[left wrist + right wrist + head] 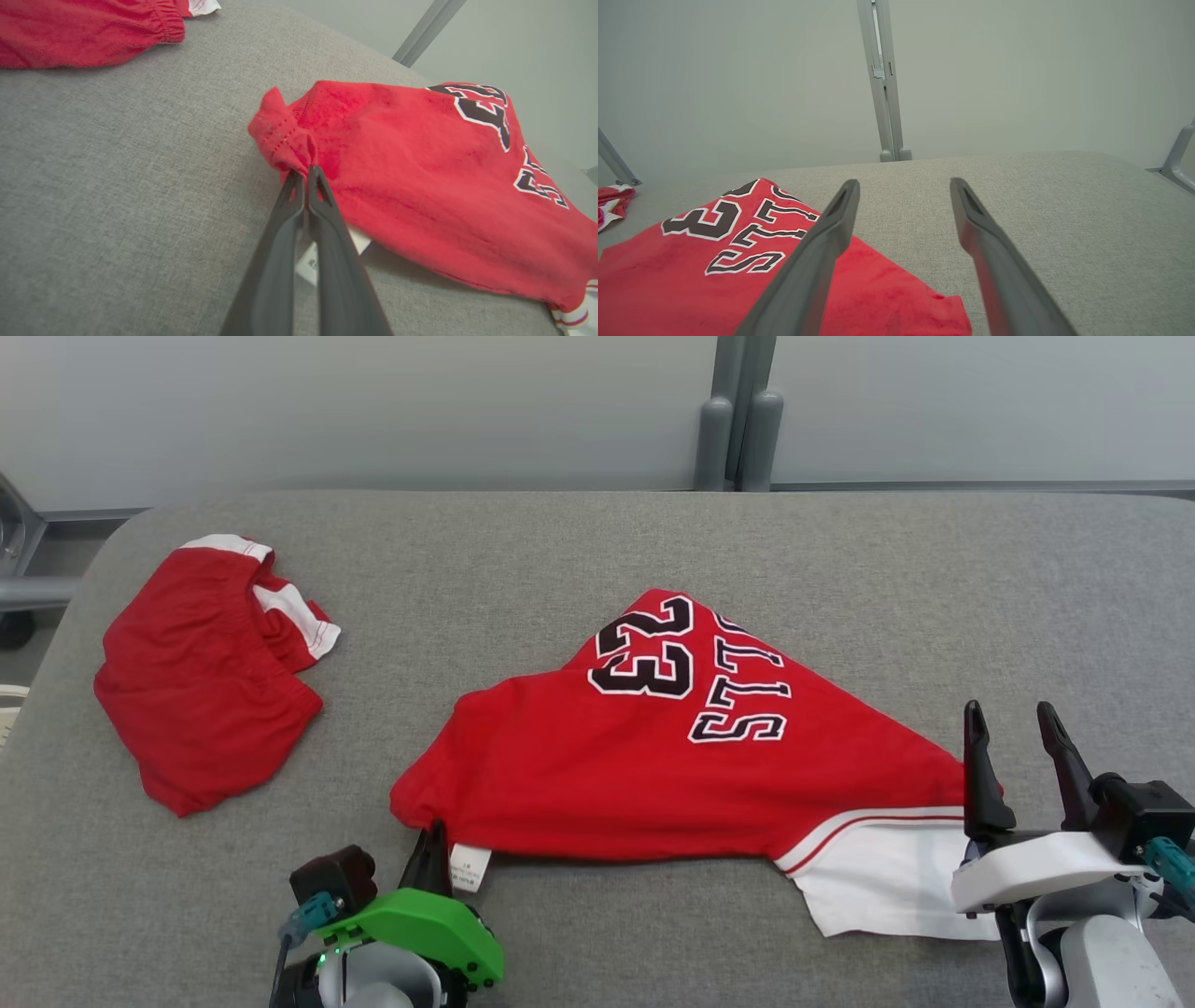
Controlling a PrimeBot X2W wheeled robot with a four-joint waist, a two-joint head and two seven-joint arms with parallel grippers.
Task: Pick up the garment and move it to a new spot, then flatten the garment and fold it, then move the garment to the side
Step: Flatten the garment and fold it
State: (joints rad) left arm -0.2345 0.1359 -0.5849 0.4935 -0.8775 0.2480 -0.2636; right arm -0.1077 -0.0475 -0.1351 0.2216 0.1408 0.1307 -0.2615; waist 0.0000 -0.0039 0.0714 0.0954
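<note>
Red jersey [653,775] lies spread out but rumpled on the grey padded table [597,532], from the centre of the head view out toward 4 o'clock. Black number 23 [644,658] and white-edged black letters [742,695] face up at the jersey's 12 o'clock end, sideways from the robot's side. White part [878,887] with a red stripe sits at the jersey's 5 o'clock corner, flat on the table. Small white label [470,866] sticks out from under the near edge at 7 o'clock.

Left claw [432,831], green housing, is at 7 o'clock of the head view, pressed together and clamped on the jersey's near left corner. In the left wrist view the two dark fingers [327,224] pinch a bunched bit of stitched red hem. Cloth puckers at the tips, with the label just beneath them. The rest of the jersey rests on the table.

Right claw [1010,711], white housing, is at 4 o'clock. Its fingers are wide apart with nothing between them, tips pointing to 12 o'clock. Its left finger overlaps the jersey's right edge in the head view, cannot tell if touching. In the right wrist view that finger crosses red cloth, with bare grey table in the gap.

Red shorts [201,681] with white trim are crumpled at 9 o'clock, well apart from the jersey. Pale wall [373,411] and grey post [738,420] stand behind the table at 12 o'clock
</note>
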